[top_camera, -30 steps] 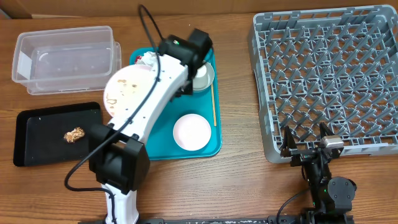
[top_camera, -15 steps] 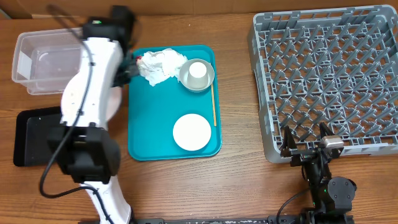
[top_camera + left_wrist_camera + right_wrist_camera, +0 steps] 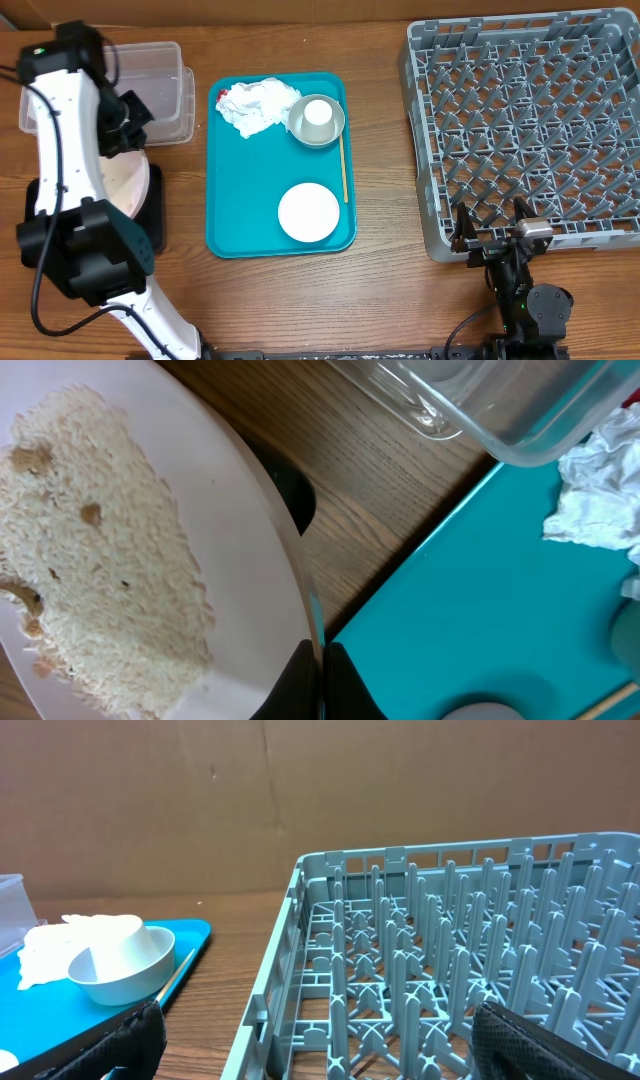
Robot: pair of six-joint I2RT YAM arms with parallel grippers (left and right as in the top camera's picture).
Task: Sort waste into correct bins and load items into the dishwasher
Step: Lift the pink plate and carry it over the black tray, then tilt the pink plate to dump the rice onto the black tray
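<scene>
My left gripper [image 3: 322,680] is shut on the rim of the large pale plate [image 3: 240,550], which carries white rice grains and brown bits [image 3: 100,560]. Overhead, the left gripper [image 3: 128,140] holds this plate [image 3: 125,185] tilted over the black tray [image 3: 155,215], beside the clear tub [image 3: 165,90]. Crumpled napkins [image 3: 258,105] with a red scrap, a grey-rimmed bowl [image 3: 335,125] holding a white cup [image 3: 318,112], and a small white plate [image 3: 308,212] lie on the teal tray [image 3: 240,215]. My right gripper [image 3: 492,232] stands open at the near edge of the grey dish rack [image 3: 530,120].
A thin wooden stick [image 3: 344,168] lies along the teal tray's right side. In the right wrist view the rack [image 3: 450,950] fills the right half, with the bowl [image 3: 120,970] and napkins [image 3: 45,955] at far left. Brown cardboard backs the table.
My left arm has swung from over the teal tray to the far left, carrying the large plate over the black tray. The napkins are now uncovered. The right arm has not moved.
</scene>
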